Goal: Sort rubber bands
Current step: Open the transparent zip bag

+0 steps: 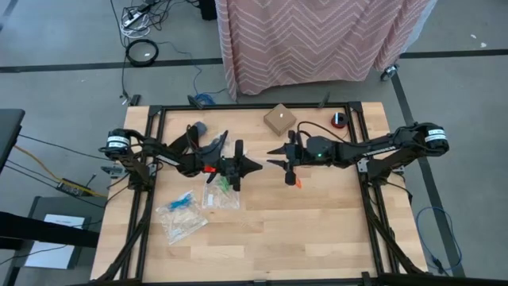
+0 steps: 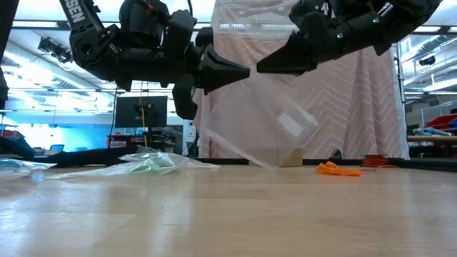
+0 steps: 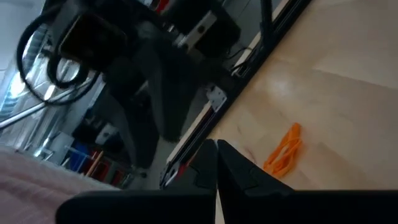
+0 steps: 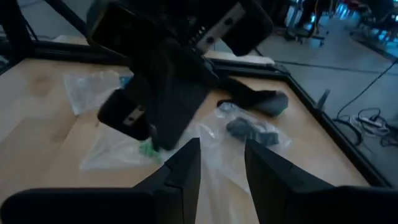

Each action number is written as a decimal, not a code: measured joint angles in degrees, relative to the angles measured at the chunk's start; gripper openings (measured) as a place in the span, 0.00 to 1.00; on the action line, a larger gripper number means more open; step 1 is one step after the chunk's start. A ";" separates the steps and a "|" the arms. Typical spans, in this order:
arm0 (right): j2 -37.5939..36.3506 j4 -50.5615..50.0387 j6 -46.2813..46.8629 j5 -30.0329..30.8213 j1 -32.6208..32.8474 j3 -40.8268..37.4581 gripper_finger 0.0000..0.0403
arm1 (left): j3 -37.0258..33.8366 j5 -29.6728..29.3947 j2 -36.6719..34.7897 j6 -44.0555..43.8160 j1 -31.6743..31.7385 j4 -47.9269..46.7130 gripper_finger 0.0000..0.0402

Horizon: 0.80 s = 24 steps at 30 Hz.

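- Overhead: left pincer [image 1: 252, 166] and right pincer [image 1: 271, 164] raised over the middle of the wooden bench [image 1: 317, 230], tips pointing at each other, close but apart.
- Left pincer pressed together, pinching the top edge of a clear bag [image 2: 264, 132] that hangs down between the two tips; lower corner of the bag reaching the bench top in the low view.
- Right pincer spread partway, fingers [image 4: 186, 165] apart with a gap between them, nothing seen gripped; tip just beside the hanging bag's upper edge.
- Orange rubber bands [image 1: 298, 182] lying in a small heap on bare wood, just beneath the right arm's wrist, well apart from the bags; same heap visible at table height [image 2: 338, 169] and past the left fingers [image 3: 284, 151].
- Green rubber bands [image 1: 225, 184] showing through clear plastic beneath the left pincer; also seen from the right wrist [image 4: 148, 149].
- Blue rubber bands [image 1: 182, 201] inside a flat bag [image 1: 181, 216] lying nearer the front left of the bench.
- Black rubber bands [image 4: 252, 132] in another clear bag beside a grey rag-like object [image 4: 264, 101], seen from the right wrist.
- Small cardboard box [image 1: 280, 119] at the far edge of the bench, with a red and black roll [image 1: 340, 120] to its right.
- Pink zigzag cloth [image 1: 317, 36] draped behind the bench.
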 joint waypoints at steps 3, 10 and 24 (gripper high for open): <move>-1.06 -0.29 -0.21 -1.46 0.35 0.00 0.28 | 0.00 -1.42 0.00 0.01 -0.01 -0.15 0.02; -1.88 -7.59 -0.49 1.45 1.88 -0.02 0.28 | -0.02 -2.68 0.00 0.01 -0.01 -0.13 0.02; -1.62 -8.30 -1.47 1.53 1.53 -0.02 0.28 | -0.02 -2.66 0.00 -0.17 -0.01 0.38 0.02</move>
